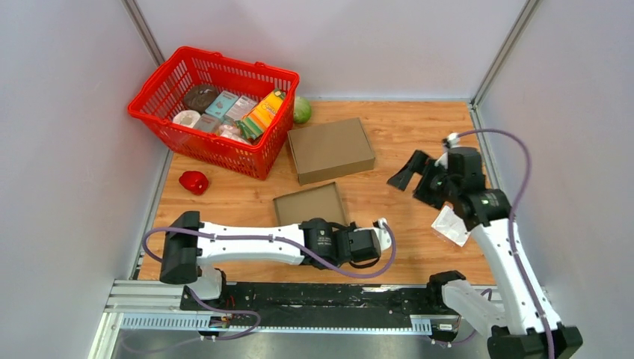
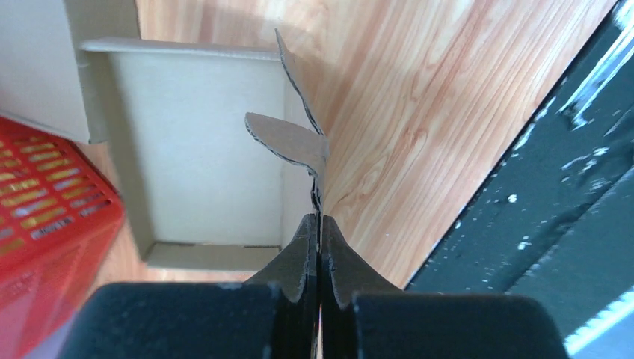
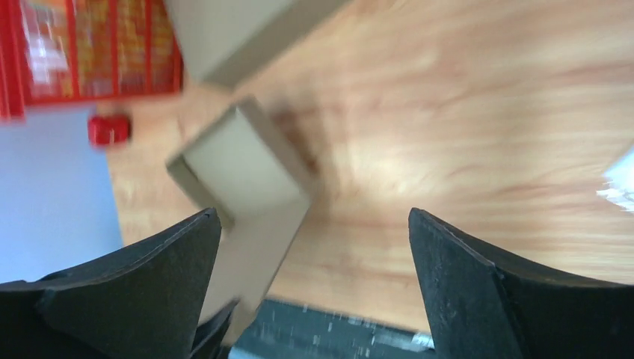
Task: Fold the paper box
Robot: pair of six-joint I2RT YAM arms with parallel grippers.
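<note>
A: Entry one: the box (image 1: 308,203). Where was it?

B: At the centre of the top view, lying open, with its long axis roughly left to right.

A: And the left claw (image 2: 319,228)?

B: It was pinched fully together on a thin flap (image 2: 288,142) at the box's front wall. The flap was edge-on between the fingers, and the box lay just up and left of the pinch.

A: The right claw (image 3: 314,215)?

B: It was spread wide, held nothing, and sat raised at the right of the frame, well apart from the box. The left claw was nearer. The fold likely went inward, toward the box's floor.

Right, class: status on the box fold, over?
Left pincer shut on flap of open box. Right pincer open, raised, empty. Closed box and basket behind it.
</note>
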